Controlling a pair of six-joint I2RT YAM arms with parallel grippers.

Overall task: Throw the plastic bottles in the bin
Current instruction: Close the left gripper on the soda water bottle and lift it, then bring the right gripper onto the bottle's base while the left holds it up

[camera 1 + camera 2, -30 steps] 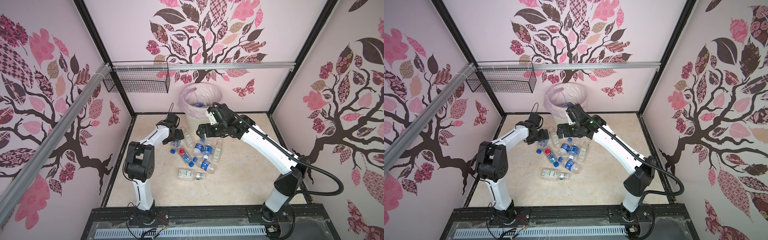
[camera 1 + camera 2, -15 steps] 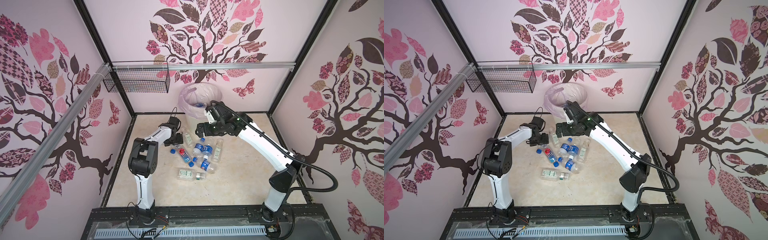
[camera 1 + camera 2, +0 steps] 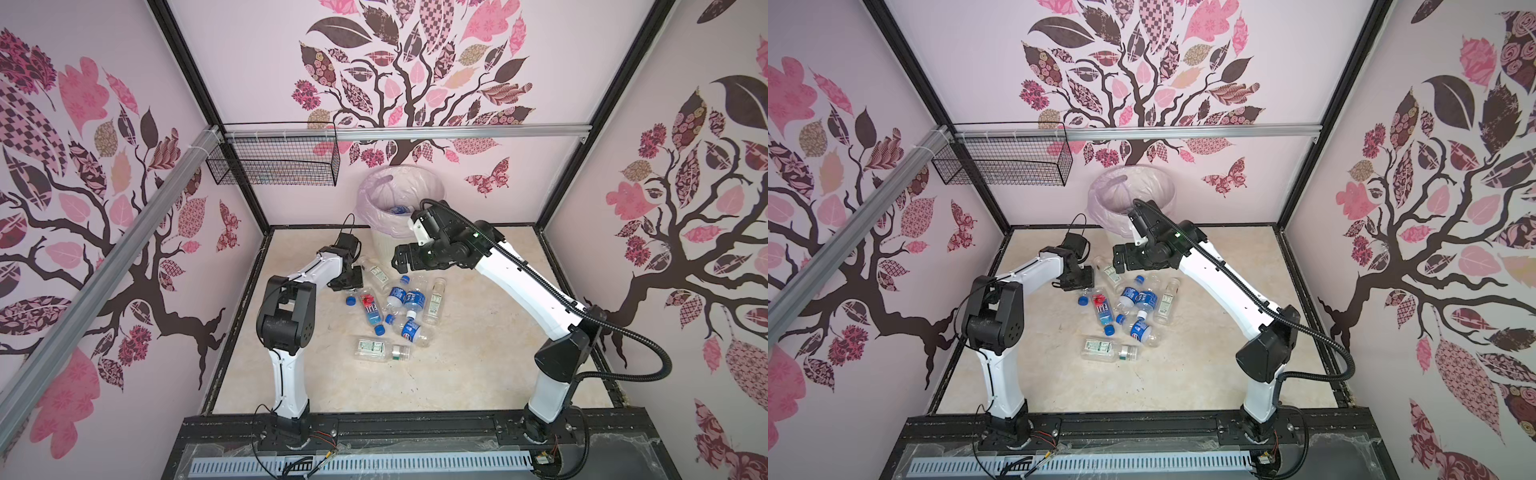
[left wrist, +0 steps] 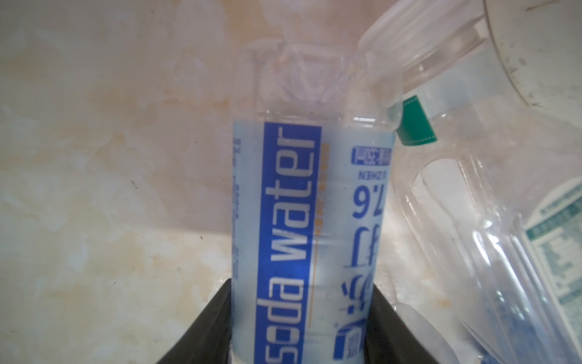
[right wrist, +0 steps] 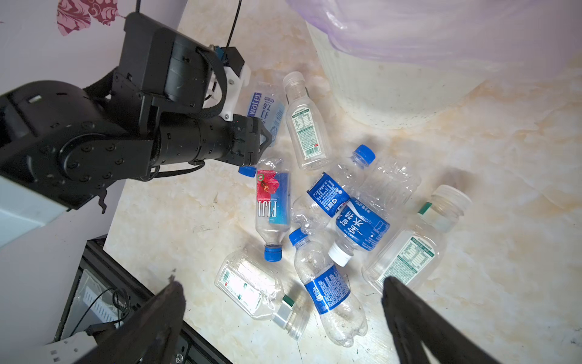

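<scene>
Just now the soda bottle (image 4: 308, 205), lying flat on the bench (image 3: 478, 374) at the left fringe of the pile (image 3: 401, 307), was being taken by the left gripper (image 4: 302, 282). A second before, its jaws stood wide; now, in the left wrist view, both black fingers (image 4: 214, 315) were closing on the labelled sides. The bottle seemed not yet lifted. A white-labelled bottle (image 5: 304, 126) lay just beside it, close enough to be dragged along when it rose.

The rest of the pile, some eight bottles, lay mid-bench towards the back, in front of the bin (image 3: 436, 187). The bin stood at the middle of the back edge with at least one blue-labelled bottle (image 3: 398, 209) already inside.

The right gripper (image 5: 283, 293) hung over the pile near the bin's foot, spread wide and empty, much as it had been. Once the grasp was made, the next step was probably a lift and a short carry over the rim.
</scene>
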